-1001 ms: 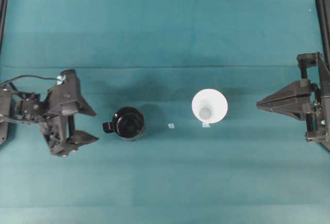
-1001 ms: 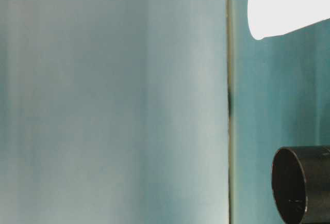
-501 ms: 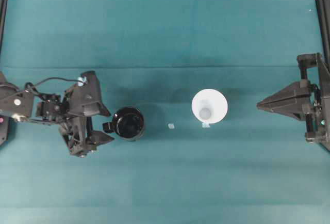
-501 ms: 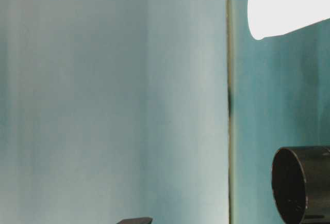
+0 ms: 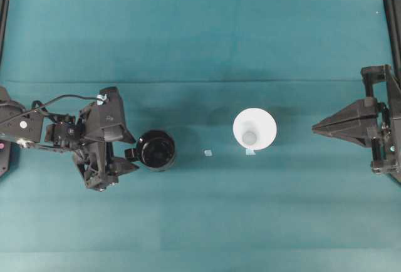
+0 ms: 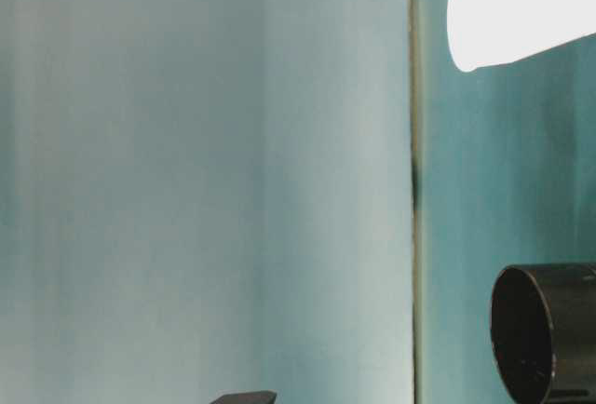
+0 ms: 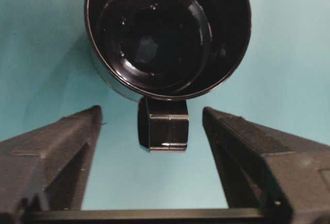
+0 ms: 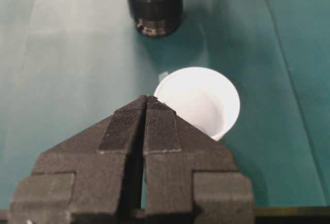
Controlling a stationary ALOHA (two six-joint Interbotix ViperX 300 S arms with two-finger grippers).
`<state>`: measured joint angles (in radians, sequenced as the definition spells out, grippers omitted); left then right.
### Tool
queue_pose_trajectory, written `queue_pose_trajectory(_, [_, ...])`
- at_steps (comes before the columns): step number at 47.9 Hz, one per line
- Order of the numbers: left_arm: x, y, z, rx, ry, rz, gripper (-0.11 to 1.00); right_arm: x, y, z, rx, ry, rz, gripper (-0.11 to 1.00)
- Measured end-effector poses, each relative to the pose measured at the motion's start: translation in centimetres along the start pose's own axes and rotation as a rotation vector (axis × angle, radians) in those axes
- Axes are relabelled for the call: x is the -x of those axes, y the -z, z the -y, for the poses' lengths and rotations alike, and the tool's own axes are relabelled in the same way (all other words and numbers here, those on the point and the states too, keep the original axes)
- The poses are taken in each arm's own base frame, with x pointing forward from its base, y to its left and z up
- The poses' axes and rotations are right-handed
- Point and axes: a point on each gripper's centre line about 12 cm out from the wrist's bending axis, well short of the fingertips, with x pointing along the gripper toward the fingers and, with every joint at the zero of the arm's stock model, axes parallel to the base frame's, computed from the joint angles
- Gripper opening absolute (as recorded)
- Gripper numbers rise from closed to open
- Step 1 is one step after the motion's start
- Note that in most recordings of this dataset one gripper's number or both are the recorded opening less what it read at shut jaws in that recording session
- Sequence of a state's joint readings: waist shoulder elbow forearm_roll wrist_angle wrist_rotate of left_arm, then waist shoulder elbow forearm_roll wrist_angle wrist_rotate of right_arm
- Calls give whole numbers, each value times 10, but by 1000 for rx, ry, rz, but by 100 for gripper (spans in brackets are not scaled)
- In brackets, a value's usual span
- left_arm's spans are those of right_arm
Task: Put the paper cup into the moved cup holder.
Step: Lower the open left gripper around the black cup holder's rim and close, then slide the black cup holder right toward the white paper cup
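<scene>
Teal table cloth (image 5: 200,40): covers the whole work surface, with everything below resting on it.

My left arm (image 5: 37,135): reaches in from the left edge of the overhead view. My left gripper (image 5: 128,153) has its fingers (image 7: 56,152) spread apart, one on each side of the holder's handle; I cannot tell whether either finger touches it.

My right gripper (image 5: 315,127): at the right edge, well apart from both cups, fingers (image 8: 126,126) pressed together on nothing.

Paper cup (image 5: 254,128): white, upright, mouth open, right of centre, between the holder and my right gripper and apart from both.

Cup holder (image 5: 156,150): glossy black, upright, left of centre, nothing inside it. Its handle (image 7: 163,130) points at my left gripper and sits between the fingers.

Two small pale scraps: one (image 5: 208,153) between holder and cup, one (image 5: 250,152) just beside the cup.
</scene>
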<state>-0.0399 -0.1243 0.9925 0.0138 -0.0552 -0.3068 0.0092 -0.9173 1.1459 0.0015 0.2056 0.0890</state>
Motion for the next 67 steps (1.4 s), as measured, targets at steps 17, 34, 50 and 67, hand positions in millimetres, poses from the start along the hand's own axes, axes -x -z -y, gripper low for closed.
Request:
queue_pose_trajectory(17, [-1, -3, 2, -115, 6, 10, 18, 0, 0, 0, 0, 0, -2, -5])
queue_pose_trajectory(34, [-6, -7, 4, -158, 4, -1, 18, 0, 0, 0, -2, 0, -2, -5])
queue_pose_trajectory(50, [-6, -23, 9, -193, 12, 40, 18, 0, 0, 0, 0, 0, -3, -5])
queue_pose_trajectory(67, [-14, -61, 16, -253, 8, 80, 18, 0, 0, 0, -2, 0, -3, -5])
